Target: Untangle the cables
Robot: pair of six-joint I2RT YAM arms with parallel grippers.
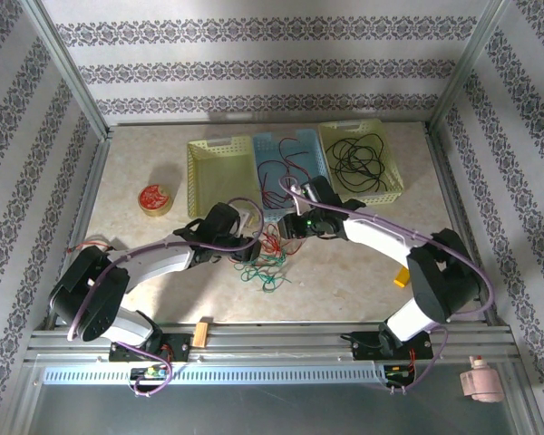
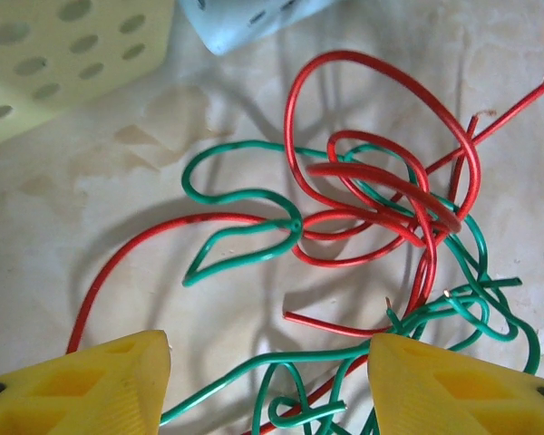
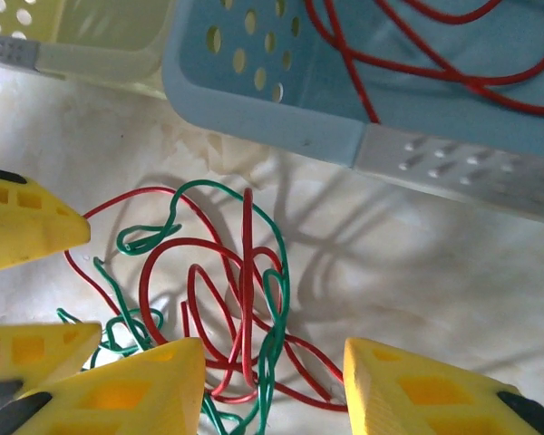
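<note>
A tangle of red and green cables (image 1: 268, 261) lies on the table in front of the baskets. In the left wrist view the red cable (image 2: 381, 181) loops through the green cable (image 2: 245, 195). My left gripper (image 2: 270, 390) hangs open just over the tangle, with green strands lying loose between its yellow fingers (image 2: 82, 390). From the other side my right gripper (image 3: 272, 390) is open over the same tangle, with red (image 3: 247, 263) and green (image 3: 279, 299) strands running between its fingers (image 3: 435, 390). Both grippers (image 1: 249, 245) (image 1: 287, 228) meet at the tangle.
Three baskets stand behind the tangle: an empty yellow basket (image 1: 198, 177), a blue basket (image 1: 265, 149) holding red cables (image 3: 417, 36), and a yellow-green basket (image 1: 331, 136) holding black cables (image 1: 361, 163). A round red-topped tin (image 1: 154, 198) sits at the left, an orange block (image 1: 401, 278) at the right.
</note>
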